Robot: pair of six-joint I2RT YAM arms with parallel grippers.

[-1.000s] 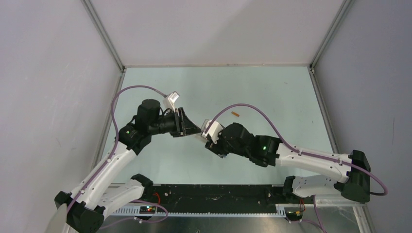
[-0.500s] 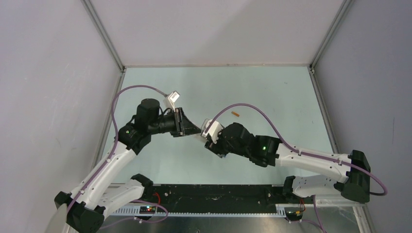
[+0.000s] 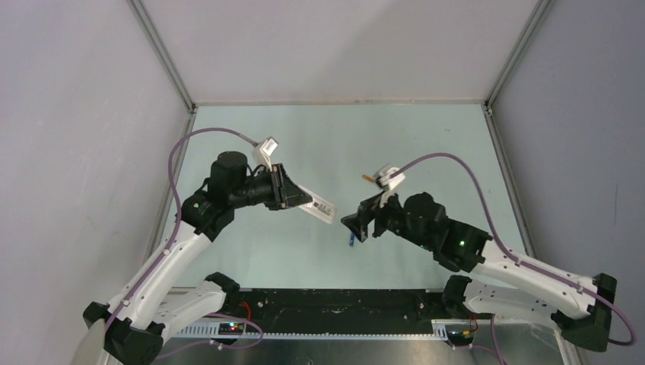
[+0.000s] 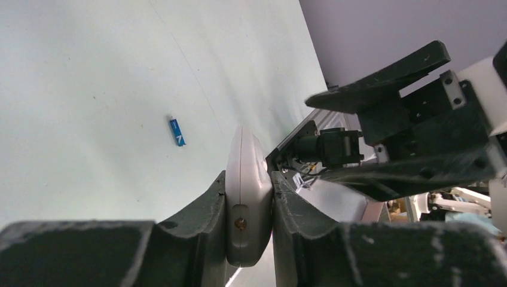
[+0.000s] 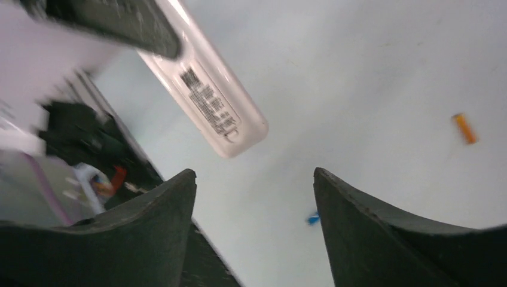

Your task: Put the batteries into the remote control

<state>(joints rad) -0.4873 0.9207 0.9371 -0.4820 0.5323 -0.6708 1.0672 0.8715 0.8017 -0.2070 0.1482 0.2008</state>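
**Remote gripped in the air, both batteries lying loose on the tabletop**

The left hand (image 4: 249, 200) is closed tight on the remote control (image 3: 318, 206). Its two dark fingers press the white casing from either side near one end. The remote is held clear of the pale green tabletop (image 3: 426, 137) and sticks out from the left hand toward the right arm, sloping down to the right in the top view. The side with a printed barcode label faces the right wrist camera. Whether its battery bay is open or covered cannot be told from these views, and neither cell is in the remote.

The right hand (image 5: 254, 179) is spread wide with nothing between its fingers. It is pointed at the free end of the remote, near it but not touching.

The blue battery (image 4: 176, 131) lies flat on the tabletop. In the top view it is just beside the tip of the right hand, on the near side of it. The orange battery (image 5: 464, 128) also lies flat on the tabletop, farther back and well apart from the blue one. From above it shows just beside the small camera on the right wrist.
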